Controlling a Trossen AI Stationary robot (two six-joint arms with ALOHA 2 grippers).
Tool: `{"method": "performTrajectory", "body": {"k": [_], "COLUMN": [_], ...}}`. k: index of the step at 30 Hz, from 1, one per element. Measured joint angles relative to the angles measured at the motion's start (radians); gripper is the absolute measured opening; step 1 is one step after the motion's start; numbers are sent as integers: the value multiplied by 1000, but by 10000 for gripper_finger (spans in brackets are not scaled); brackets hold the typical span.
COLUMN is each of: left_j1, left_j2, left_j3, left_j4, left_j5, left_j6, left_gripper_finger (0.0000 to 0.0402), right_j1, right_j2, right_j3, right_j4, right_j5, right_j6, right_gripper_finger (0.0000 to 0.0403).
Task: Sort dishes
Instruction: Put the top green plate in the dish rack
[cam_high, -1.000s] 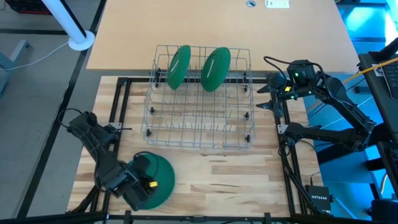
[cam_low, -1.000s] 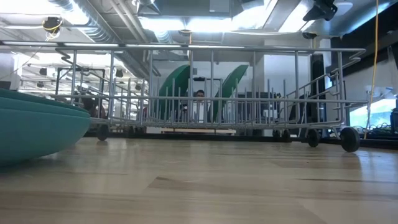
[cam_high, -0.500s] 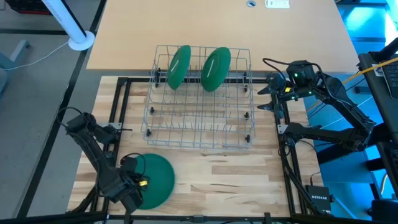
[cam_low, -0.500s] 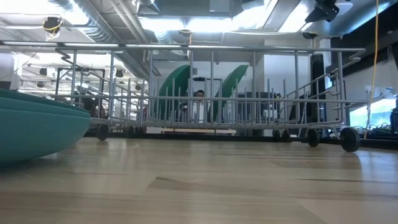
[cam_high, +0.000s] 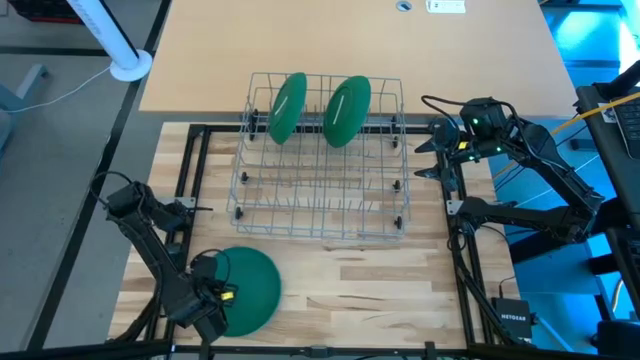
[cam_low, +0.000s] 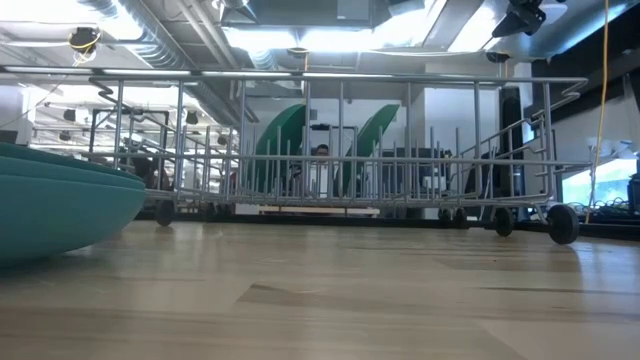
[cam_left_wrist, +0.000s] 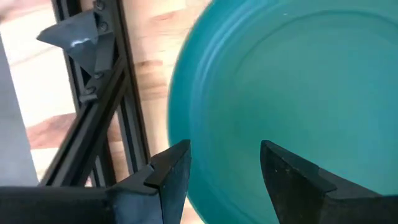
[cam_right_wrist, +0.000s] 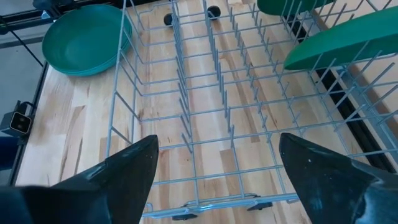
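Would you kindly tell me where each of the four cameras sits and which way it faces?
High view: overhead, looking straight down; both arms, rack, stacked plates.
Low view: table height, level through the rack; the right pincer's tip shows at top right.
Left wrist view: down past the part-open left pincer onto the stacked plates.
Right wrist view: past the open right pincer into the rack.
Shared: high and low views both show two standing plates.
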Motion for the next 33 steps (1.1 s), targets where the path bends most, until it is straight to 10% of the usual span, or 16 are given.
{"method": "performTrajectory", "body": {"k": [33], "left_j1": [-154], "left_j2": [5], "left_j3": [-25], "left_j4": [46], "left_j5": [14], "left_j6": [-19], "left_gripper_finger": [182], "right_j1": [0], "right_j2": [-1], "right_j3": [0], "right_j4": [-1], "right_j5": [-89], "right_j6": [16], "right_gripper_finger": [340]}}
